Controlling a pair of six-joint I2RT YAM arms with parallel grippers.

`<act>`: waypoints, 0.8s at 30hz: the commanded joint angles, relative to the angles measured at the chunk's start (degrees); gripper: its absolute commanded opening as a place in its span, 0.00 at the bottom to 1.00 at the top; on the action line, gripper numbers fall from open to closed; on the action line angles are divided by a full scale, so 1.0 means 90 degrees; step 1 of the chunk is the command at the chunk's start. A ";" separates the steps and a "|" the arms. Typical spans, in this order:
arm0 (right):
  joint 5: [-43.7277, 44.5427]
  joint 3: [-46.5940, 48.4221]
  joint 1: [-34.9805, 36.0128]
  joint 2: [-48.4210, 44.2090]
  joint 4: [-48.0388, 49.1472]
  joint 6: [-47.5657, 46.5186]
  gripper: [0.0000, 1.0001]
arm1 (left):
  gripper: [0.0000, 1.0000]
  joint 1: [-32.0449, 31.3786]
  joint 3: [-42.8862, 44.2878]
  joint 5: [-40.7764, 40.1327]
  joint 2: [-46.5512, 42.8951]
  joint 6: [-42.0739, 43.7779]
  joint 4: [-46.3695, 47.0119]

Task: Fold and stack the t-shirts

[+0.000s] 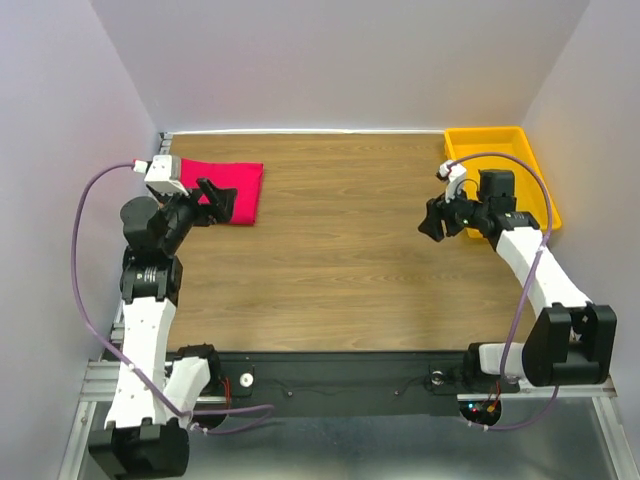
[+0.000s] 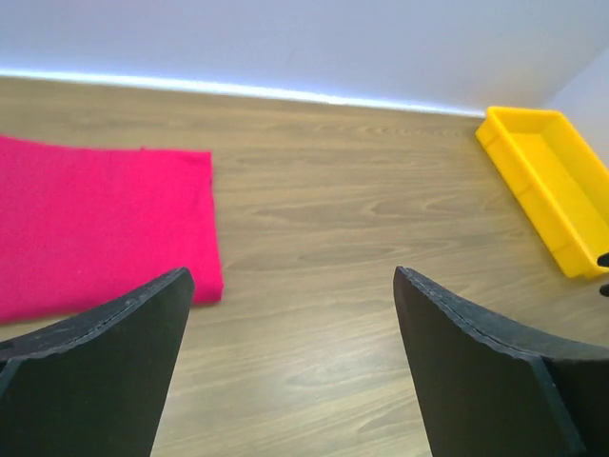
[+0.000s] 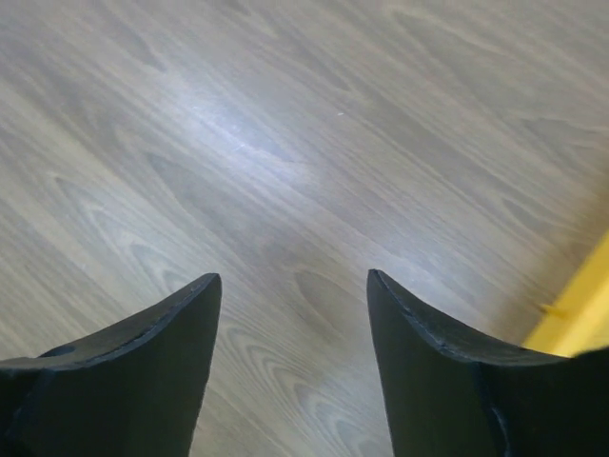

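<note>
Wood table [image 1: 340, 250], pink t-shirt [image 1: 242, 178] folded flat — left pincer [image 1: 218, 198], right pincer [image 1: 432, 220] both apart.

You have one crimson-pink t-shirt [image 1: 235, 188] and one yellow tray [image 1: 497, 134] on one bench [image 1: 340, 260] — a single piece of each. Two arms [image 1: 148, 310] stand at its near edge and each carries one tool, so you count two: the left tool [image 1: 218, 200] and the right tool [image 1: 432, 220]. Each tool shows two black fingers [image 2: 105, 371] in its wrist view — four in all — and two purple cables [image 1: 82, 260] loop off the arms.
</note>
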 commanded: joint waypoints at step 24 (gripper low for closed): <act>0.5119 0.0149 -0.0306 -0.2062 0.0556 0.3528 1.00 | 0.99 -0.0449 -0.0847 -0.1502 -0.1897 0.0255 -0.0294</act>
